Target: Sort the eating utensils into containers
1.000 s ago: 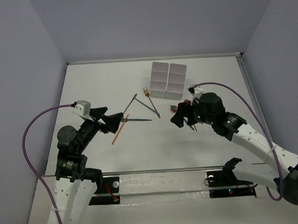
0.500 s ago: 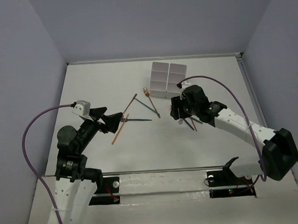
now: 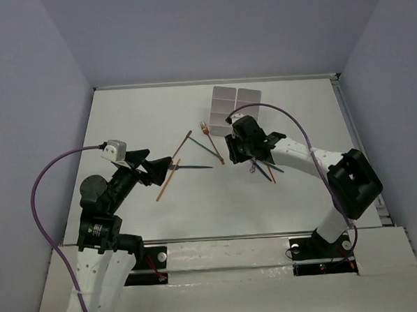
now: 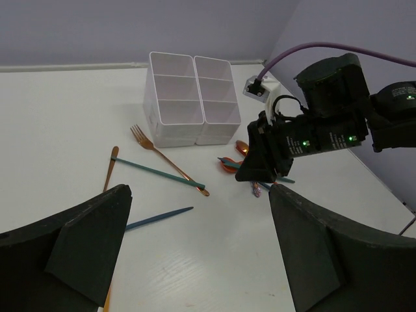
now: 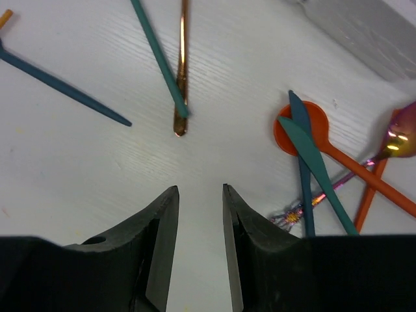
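Right wrist view: right hand (image 5: pixel 200 190) slightly parted, empty, near utensils (image 5: pixel 300 130); left hand (image 4: pixel 200 194) released

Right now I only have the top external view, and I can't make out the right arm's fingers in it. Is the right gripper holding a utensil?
Observer: No. The right wrist view shows the right gripper slightly open, with nothing between its fingers and only table surface below.
Operator: What lies nearest to it?
Observer: Just off to one side in that view is an orange spoon, with the tips of two teal utensils lying across its bowl.
Operator: Is anything sorted yet?
Observer: In the left wrist view, the containers look empty in every compartment I can see into.
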You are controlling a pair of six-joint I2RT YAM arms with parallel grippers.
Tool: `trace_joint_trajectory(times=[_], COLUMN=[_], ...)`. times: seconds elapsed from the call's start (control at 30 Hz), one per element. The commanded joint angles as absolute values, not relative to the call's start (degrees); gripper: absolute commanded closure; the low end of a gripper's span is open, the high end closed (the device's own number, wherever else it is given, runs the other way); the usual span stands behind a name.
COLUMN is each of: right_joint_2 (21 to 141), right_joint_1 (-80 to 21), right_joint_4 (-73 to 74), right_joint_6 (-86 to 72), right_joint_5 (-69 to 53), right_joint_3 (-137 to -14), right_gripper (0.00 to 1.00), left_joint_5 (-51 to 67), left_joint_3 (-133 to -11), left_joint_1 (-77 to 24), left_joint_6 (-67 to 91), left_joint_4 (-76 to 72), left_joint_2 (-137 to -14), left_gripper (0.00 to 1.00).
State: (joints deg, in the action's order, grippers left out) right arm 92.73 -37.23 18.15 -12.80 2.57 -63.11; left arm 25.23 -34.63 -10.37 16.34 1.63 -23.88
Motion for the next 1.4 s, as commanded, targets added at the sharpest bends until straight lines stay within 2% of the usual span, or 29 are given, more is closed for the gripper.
trace_joint_trajectory(times=[0.0,0.37,0.73,1.1,1.37], right_joint_2=[96.05,116.43,128.83,136.49,139.13], right_joint_1=[-40.95,-44.47,-45.00,-44.38,-43.24], right_joint_4=[11.61,14.76,20.38,21.97,22.85], right_joint_6=[-10.81,-3.35,3.07,3.52,2.55], right_joint_5=[2.20,6.59,6.59,7.65,5.89], right_joint_3=[-69.34,-90.94,-106.59,-115.39,-116.54], right_gripper=[0.61,0.61,0.62,0.66,0.66], left_joint_5=[25.75,25.66,25.84,25.75,25.93], left_joint_3=[-36.91,-36.91,-37.09,-37.09,-37.09], left_joint_1=[-9.93,-9.93,-9.93,-10.46,-10.46], left_joint_6=[15.47,15.56,15.56,15.56,15.56], left_joint_4=[-0.18,-0.18,-0.44,-0.44,-0.44], left_joint_2=[-23.91,-23.64,-24.34,-24.52,-24.61], left_gripper=[0.01,0.01,0.01,0.01,0.01])
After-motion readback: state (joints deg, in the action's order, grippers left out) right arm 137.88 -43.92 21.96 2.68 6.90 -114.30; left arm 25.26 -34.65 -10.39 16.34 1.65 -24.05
